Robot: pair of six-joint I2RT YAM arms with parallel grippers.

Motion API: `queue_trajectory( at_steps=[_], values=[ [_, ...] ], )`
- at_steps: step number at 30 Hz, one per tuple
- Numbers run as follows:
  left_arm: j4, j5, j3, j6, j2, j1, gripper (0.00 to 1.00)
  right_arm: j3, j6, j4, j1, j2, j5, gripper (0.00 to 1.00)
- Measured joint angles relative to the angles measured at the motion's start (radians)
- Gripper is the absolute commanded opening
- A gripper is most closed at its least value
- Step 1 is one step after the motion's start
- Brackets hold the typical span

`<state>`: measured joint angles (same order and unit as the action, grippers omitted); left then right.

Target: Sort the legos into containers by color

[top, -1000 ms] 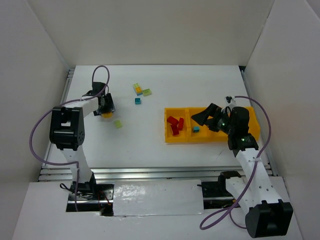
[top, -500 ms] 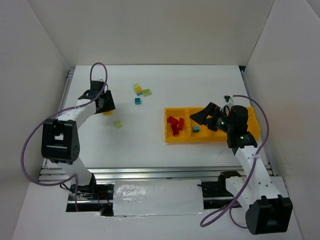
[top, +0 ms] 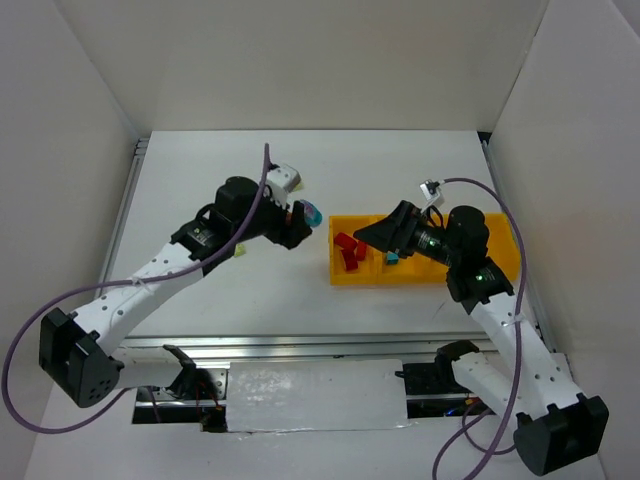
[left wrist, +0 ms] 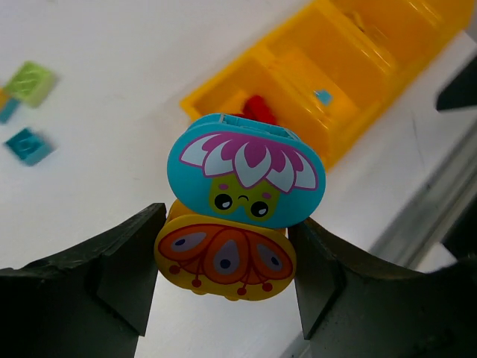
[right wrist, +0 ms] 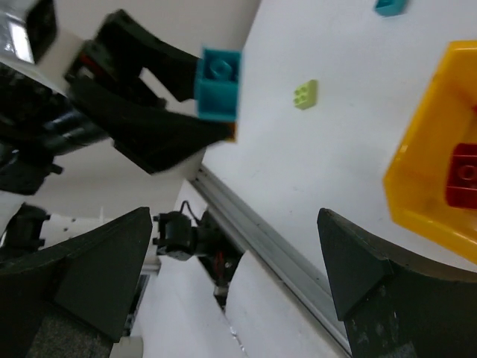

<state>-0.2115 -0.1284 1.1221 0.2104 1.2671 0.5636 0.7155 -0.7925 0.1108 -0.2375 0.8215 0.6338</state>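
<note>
My left gripper (top: 303, 216) (left wrist: 226, 250) is shut on a two-brick clump held above the table just left of the tray. The clump is a teal brick (left wrist: 246, 179) with a printed flower face on an orange-yellow printed brick (left wrist: 223, 257). The yellow-orange tray (top: 430, 275) lies right of centre. Red bricks (top: 348, 250) sit in its leftmost compartment and a teal brick (top: 392, 258) in the second. My right gripper (top: 385, 233) (right wrist: 235, 224) is open and empty over the tray's left compartments. The right wrist view shows the held teal brick (right wrist: 218, 83).
A pale green brick (left wrist: 31, 80) and a teal brick (left wrist: 28, 144) lie loose on the white table behind my left gripper. Another pale green brick (right wrist: 305, 95) lies nearer the front. The table's metal front rail (right wrist: 261, 239) runs below.
My left arm has swung from the table's far left to the centre, carrying the clump up beside the tray's left end. My right gripper has shifted slightly left over the tray.
</note>
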Motion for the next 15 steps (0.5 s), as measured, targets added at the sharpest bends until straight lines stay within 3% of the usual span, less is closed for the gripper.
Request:
queue_trajectory(
  at_steps=[6, 15],
  values=[
    [0.007, -0.115, -0.089, -0.081, -0.042, 0.134, 0.00, 0.033, -0.026, 0.000, -0.143, -0.002, -0.067, 0.97],
    [0.014, -0.193, -0.095, -0.153, -0.059, 0.246, 0.00, 0.058, -0.029, 0.072, -0.306, 0.061, -0.212, 0.91]
  ],
)
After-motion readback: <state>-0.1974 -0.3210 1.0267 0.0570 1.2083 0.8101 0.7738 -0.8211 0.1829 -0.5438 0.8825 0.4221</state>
